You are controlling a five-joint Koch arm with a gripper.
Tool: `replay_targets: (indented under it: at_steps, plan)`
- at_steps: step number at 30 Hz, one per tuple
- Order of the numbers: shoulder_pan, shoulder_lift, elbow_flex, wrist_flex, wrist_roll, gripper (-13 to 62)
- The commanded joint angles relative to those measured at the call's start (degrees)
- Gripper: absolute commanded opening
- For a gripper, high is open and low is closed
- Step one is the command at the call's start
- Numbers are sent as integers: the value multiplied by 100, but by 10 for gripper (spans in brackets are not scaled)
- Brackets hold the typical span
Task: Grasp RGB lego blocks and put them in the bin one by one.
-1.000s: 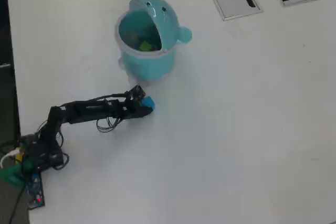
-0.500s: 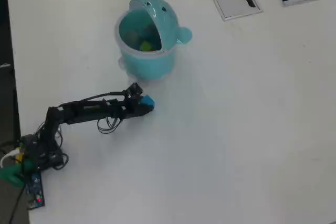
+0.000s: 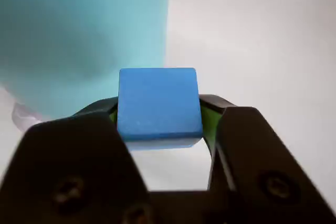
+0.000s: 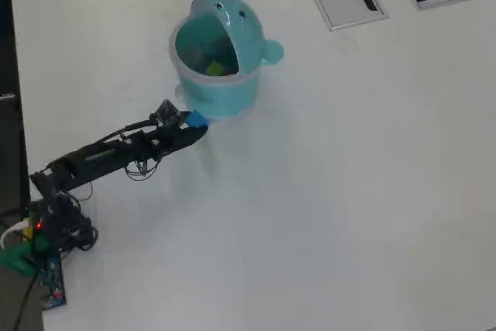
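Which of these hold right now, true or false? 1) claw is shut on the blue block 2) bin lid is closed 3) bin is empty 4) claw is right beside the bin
1) The claw grips the blue block: true.
2) The bin has its lid closed: false, the lid is tipped open.
3) The bin is empty: false, a yellow-green block lies inside.
4) The claw is right beside the bin: true in the overhead view, near its lower left wall.

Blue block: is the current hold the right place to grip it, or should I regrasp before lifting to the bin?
Keep it. The gripper pinches the blue block across its two flat opposite side faces, coming from the left, square to it. Parallel faces suit the jaws; the bin stands just ahead.
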Motion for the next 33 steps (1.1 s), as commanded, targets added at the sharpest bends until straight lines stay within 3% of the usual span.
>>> replay_targets:
  at_steps: [1, 9, 16, 33]
  plan:
    - [-114, 501, -264, -202, 18, 69]
    - [-290, 967, -659, -202, 237, 68]
    - [-501, 1134, -1951, -114, 220, 62]
    - [-1274, -888, -4667, 255, 79, 62]
